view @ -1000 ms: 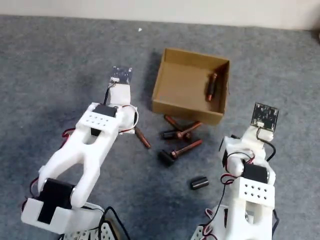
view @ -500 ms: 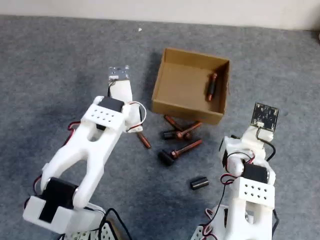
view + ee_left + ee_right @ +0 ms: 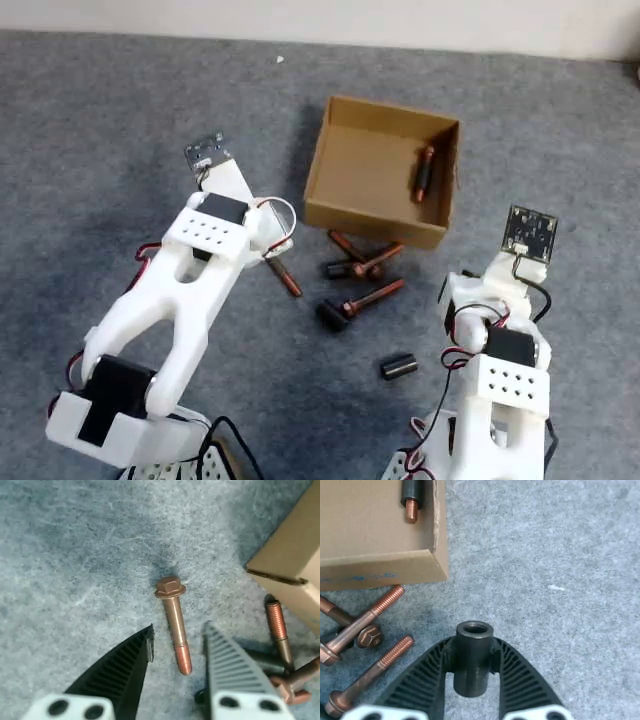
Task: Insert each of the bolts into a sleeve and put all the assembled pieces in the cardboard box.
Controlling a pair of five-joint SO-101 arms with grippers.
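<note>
A copper bolt (image 3: 174, 622) lies flat on the grey carpet, and my left gripper (image 3: 178, 628) hangs open just above it, one finger on each side of its threaded end. From above, that bolt (image 3: 284, 275) lies beside the left arm (image 3: 205, 240). My right gripper (image 3: 472, 649) is shut on a black sleeve (image 3: 472, 655), held with its bore pointing away from the wrist, near the corner of the cardboard box (image 3: 375, 565). The box (image 3: 345, 170) holds one assembled piece (image 3: 423, 173).
Several loose bolts (image 3: 360, 262) are piled in front of the box. A bolt with a black sleeve against its head (image 3: 352, 303) lies below them. A loose black sleeve (image 3: 398, 366) lies nearer the right arm (image 3: 505, 350). Bare carpet stretches left of the box.
The left arm pushed forward toward the single bolt, then its wrist turned, swinging its camera board to the left. The right arm stayed still with the sleeve.
</note>
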